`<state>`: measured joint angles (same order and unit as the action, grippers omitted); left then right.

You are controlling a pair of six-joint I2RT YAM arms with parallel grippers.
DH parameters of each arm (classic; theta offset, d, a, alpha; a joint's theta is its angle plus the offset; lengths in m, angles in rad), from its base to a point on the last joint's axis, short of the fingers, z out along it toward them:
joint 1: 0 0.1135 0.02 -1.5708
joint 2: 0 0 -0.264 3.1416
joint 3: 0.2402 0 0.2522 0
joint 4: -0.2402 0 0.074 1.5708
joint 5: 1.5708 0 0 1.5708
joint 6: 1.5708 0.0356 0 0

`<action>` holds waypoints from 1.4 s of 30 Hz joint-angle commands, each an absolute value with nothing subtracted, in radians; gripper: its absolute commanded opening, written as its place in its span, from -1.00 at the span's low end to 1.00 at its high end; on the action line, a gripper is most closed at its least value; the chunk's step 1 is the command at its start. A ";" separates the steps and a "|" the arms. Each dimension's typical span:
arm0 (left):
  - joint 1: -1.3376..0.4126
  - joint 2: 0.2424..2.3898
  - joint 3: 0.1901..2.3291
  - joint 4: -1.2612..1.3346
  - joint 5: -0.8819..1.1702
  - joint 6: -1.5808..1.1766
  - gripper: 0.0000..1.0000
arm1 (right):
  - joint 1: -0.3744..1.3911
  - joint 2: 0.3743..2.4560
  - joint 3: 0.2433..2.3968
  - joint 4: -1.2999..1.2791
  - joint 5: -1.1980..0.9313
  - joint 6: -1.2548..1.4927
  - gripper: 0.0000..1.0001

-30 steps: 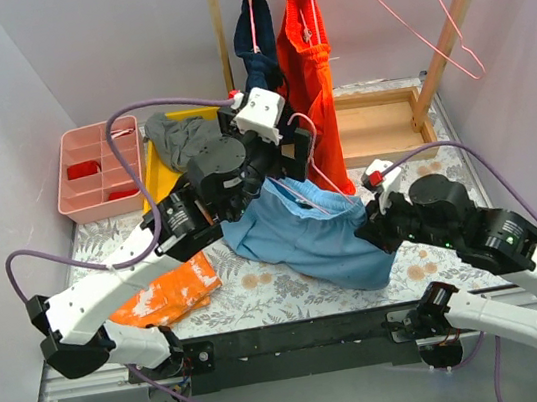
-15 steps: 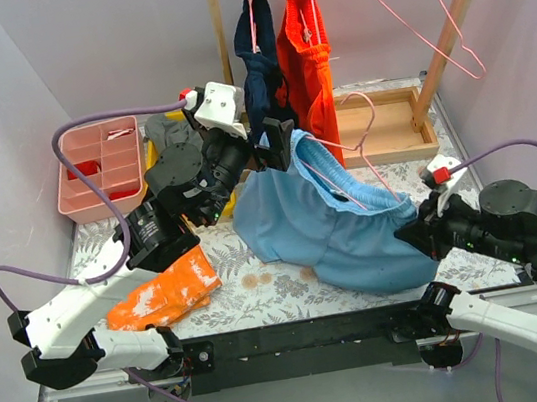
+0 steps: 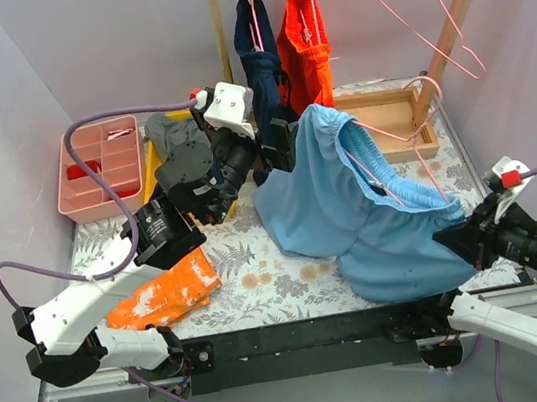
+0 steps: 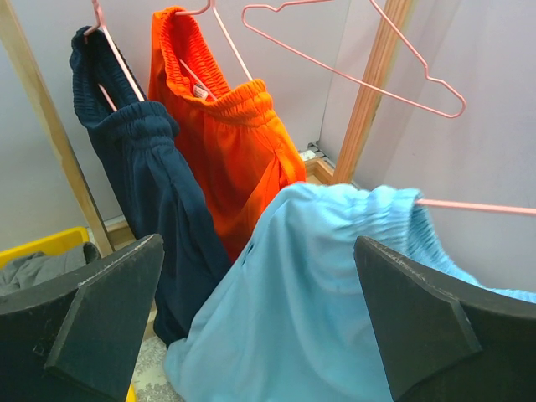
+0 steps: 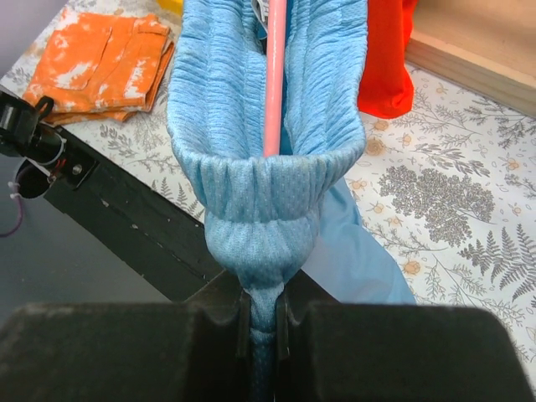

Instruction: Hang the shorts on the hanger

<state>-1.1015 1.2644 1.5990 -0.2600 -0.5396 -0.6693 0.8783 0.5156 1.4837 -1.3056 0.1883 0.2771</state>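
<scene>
Patterned worktop (image 3: 247,261) with a wooden rack (image 3: 218,26) at the rear. The shorts (image 3: 351,209) hang above the worktop, stretched from just in front of the rack down toward the near right corner. The hanger (image 5: 275,75) runs inside the elastic waistband, its hook rising clear of the cloth. The right pincer (image 5: 264,322) is clamped on the waistband's low end, the wire passing above its fingers. The left pincer (image 4: 260,251) stands wide and holds nothing, the cloth's upper end just beyond its tips. Judged step: carrying the shorts, already on the hanger, away to the right. The right arm should go on lifting and carrying them to the right. The left should stay open and clear of the cloth and the navy shorts (image 4: 142,167) beside it.
</scene>
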 commanded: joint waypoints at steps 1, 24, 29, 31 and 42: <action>-1.101 1.266 1.601 -0.259 -0.535 -0.673 0.96 | 0.876 0.503 1.591 -1.264 0.244 0.291 -0.97; -1.101 1.293 1.620 -0.281 -0.543 -0.675 0.96 | 0.877 0.420 1.703 -1.308 0.429 0.322 -0.97; -1.101 1.301 1.615 -0.281 -0.540 -0.678 0.96 | 0.876 0.411 1.684 -1.308 0.500 0.337 -0.97; -1.101 1.305 1.612 -0.281 -0.535 -0.689 0.96 | 0.876 0.408 1.674 -1.307 0.551 0.344 -0.97; -1.101 1.354 1.591 -0.262 -0.476 -0.733 0.96 | 0.876 0.459 1.641 -1.295 0.673 0.364 -0.97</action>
<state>-1.1015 1.3464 1.5978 -0.2680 -0.5072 -0.7147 0.8783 0.4240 1.6314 -1.4200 0.5854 0.3573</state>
